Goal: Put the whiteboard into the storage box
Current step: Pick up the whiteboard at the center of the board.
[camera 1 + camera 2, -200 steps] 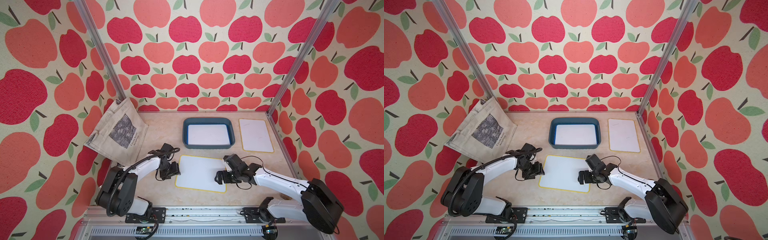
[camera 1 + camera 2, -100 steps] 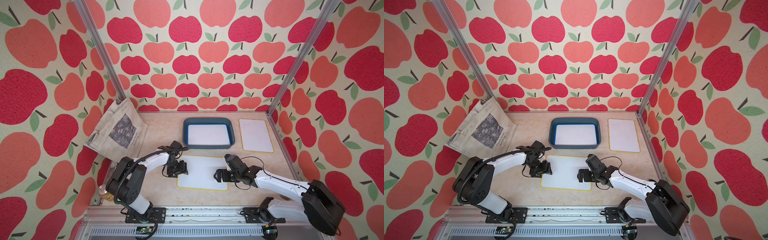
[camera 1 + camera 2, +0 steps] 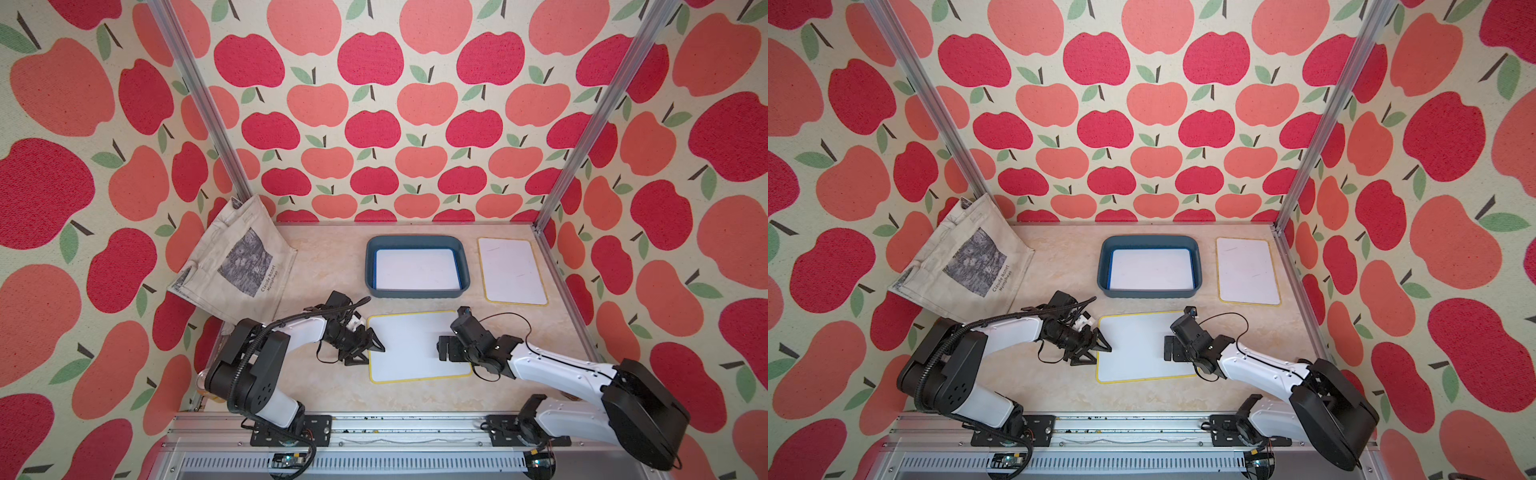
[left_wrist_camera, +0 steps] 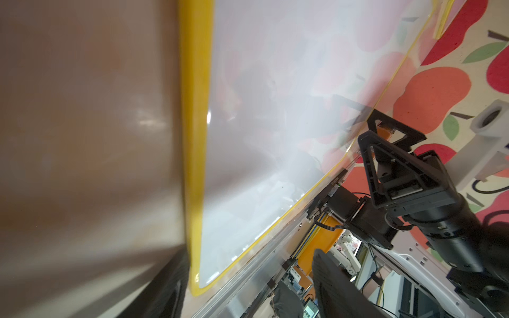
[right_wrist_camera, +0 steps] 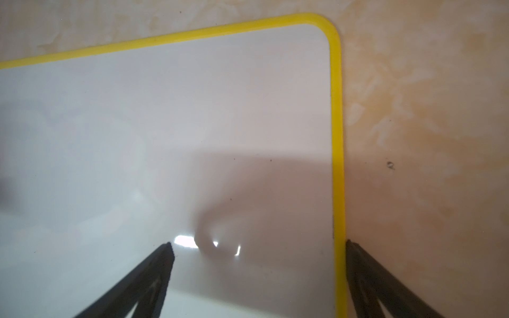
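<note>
I'm looking down on a beige, marbled tabletop [image 3: 332,390] boxed in by walls [image 3: 374,124] papered with red and coral apples, with an aluminium post [image 3: 199,104] in each rear corner. A cream tote bag [image 3: 237,266] with a grey print slumps against the back left corner. The storage box [image 3: 415,293], shallow and dark teal-blue with rounded corners, sits at rear centre, and a blue-edged whiteboard [image 3: 415,268] lies flat inside it. Just beside the box on the right, a far whiteboard [image 3: 511,270] with a yellow rim lies flat on the table, short side toward me. The near whiteboard [image 3: 411,345], glossy white with a yellow rim and rounded corners, lies flat in front of the box, long side toward me. My left gripper [image 3: 369,352] is at its left short edge with its fingers spread apart. My right gripper [image 3: 446,351] is at the right short edge, fingers likewise apart: one over the white face, one just outside the rim. I cannot tell whether any tip touches the board.
</note>
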`<action>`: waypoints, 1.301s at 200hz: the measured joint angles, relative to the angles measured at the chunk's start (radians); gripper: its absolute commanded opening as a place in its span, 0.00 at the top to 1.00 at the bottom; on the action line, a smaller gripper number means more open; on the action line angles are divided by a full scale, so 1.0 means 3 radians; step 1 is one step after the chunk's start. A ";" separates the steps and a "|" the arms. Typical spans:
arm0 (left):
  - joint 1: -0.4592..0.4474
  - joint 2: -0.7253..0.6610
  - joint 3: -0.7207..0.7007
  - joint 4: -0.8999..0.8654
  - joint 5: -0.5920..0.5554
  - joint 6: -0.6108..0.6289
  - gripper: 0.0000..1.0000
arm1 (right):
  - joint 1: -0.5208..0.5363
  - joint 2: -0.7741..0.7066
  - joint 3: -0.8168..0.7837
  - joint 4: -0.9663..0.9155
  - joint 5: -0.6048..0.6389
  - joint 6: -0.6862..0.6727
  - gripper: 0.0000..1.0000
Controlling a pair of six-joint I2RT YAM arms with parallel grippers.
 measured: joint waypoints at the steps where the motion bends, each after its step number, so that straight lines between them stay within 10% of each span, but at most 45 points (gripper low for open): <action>1: 0.0005 -0.0005 -0.0011 0.0017 0.0013 -0.0001 0.28 | 0.0000 -0.0001 -0.0001 0.0001 0.0000 0.0001 0.01; 121: 0.0132 -0.0170 -0.0462 0.0833 0.0253 -0.0338 0.31 | 0.0070 -0.0136 -0.0100 0.0053 0.0160 0.0175 0.01; 260: -0.0196 -0.0148 0.0413 -0.0594 -0.1413 0.0281 0.27 | -0.0187 -0.0464 -0.0061 -0.0346 -0.0932 0.0041 0.01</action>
